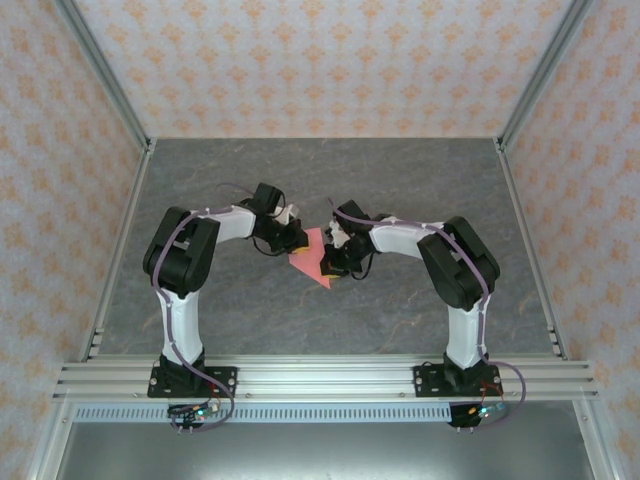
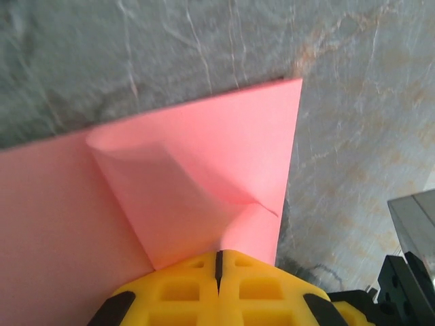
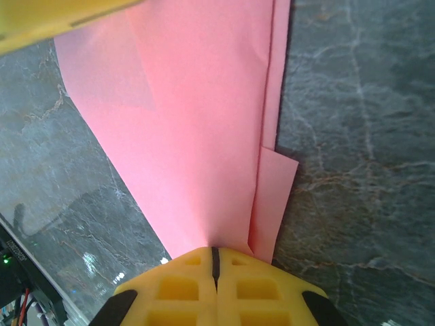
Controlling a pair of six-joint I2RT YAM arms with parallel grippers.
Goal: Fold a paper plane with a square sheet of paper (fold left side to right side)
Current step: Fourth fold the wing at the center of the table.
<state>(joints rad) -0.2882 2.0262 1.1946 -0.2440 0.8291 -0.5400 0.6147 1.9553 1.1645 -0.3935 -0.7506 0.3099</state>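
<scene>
From the top external camera, two arms reached inward over one grey, marble-veined worktop (image 1: 400, 180). One salmon-pink square sheet of paper (image 1: 310, 260), already partly folded, lay on the worktop mid-way between them. The left gripper (image 1: 293, 239) sat at its upper left edge and the right gripper (image 1: 334, 264) at its right side, the two near each other and covering part of the sheet. Three patterned walls (image 1: 300, 60) and a silver metal frame (image 1: 320, 378) enclosed the space.

In the left wrist view, the left gripper (image 2: 219, 266) had its two yellow, waffle-moulded fingers shut tight with only a thin seam between them. A flap of the thin, matte square sheet of paper (image 2: 224, 129) curled up off the flat layer and ran into the fingertips, so it appeared pinched there. The rest lay flat, one sharp corner pointing over the bare worktop (image 2: 360, 136).

In the right wrist view, the right gripper (image 3: 215, 261) was likewise fully closed, its yellow tips meeting the narrow end of the square sheet of paper (image 3: 197, 122). I could not tell whether it pinched the paper or merely pressed on it. Two overlapping layers showed along the right edge, with a small flap jutting out beside them. One yellow finger of the left gripper (image 3: 54, 24) crossed the top left corner above the sheet. Veined worktop (image 3: 360, 136) lay on both sides.
</scene>
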